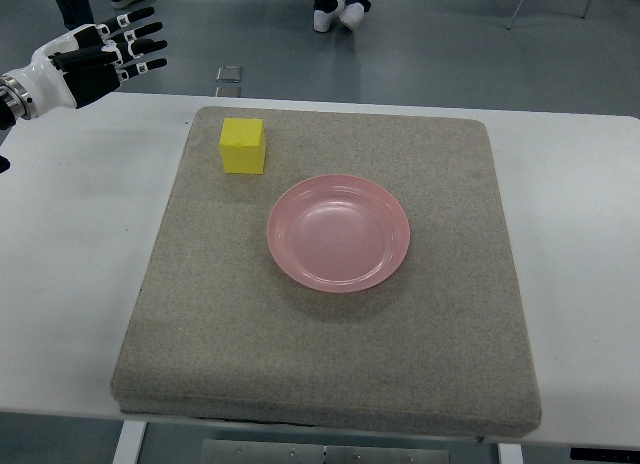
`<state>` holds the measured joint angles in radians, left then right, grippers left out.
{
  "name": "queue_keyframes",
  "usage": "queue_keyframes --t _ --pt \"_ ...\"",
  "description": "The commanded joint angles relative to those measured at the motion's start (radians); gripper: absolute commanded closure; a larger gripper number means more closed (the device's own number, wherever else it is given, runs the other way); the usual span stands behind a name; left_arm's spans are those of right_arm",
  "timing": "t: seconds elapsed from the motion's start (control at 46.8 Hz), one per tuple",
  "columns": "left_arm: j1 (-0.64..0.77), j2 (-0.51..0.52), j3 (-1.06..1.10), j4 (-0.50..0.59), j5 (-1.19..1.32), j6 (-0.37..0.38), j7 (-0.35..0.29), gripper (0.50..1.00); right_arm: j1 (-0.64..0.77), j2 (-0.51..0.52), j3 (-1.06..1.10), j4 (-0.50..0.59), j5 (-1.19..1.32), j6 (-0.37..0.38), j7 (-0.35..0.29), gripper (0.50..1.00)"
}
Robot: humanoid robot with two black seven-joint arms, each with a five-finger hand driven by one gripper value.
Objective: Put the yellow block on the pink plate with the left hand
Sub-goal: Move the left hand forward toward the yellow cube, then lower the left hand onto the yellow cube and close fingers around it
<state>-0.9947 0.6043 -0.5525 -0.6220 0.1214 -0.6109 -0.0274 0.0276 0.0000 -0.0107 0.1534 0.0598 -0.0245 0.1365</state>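
Note:
A yellow block (243,145) rests on the grey mat (330,364) near its far left corner. The pink plate (338,232) lies at the mat's middle, just right of and nearer than the block, with nothing on it. My left hand (118,52) hovers at the top left, over the table's far edge, well left of the block. Its black and white fingers are stretched out and hold nothing. The right arm does not show.
The mat covers most of a white table (70,284). Beyond the far edge is grey floor with a small dark square object (229,75). Legs and shoes of people (338,14) stand at the top.

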Motion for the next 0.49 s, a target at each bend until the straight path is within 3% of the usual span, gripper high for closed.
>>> queue_keyframes --t 0.0,0.192,0.47 --pt "-0.018 0.000 0.002 -0.001 0.157 0.000 -0.038 0.504 0.000 0.000 0.000 0.000 0.000 0.000 0.000 0.576" --pt "-0.051 0.000 0.003 -0.010 0.492 0.000 -0.092 0.504 0.000 0.000 0.000 0.000 0.000 0.000 0.000 0.576" --pt "-0.087 -0.015 0.031 -0.080 0.811 0.022 -0.094 0.504 0.000 0.000 0.000 0.000 0.000 0.000 0.000 0.576"
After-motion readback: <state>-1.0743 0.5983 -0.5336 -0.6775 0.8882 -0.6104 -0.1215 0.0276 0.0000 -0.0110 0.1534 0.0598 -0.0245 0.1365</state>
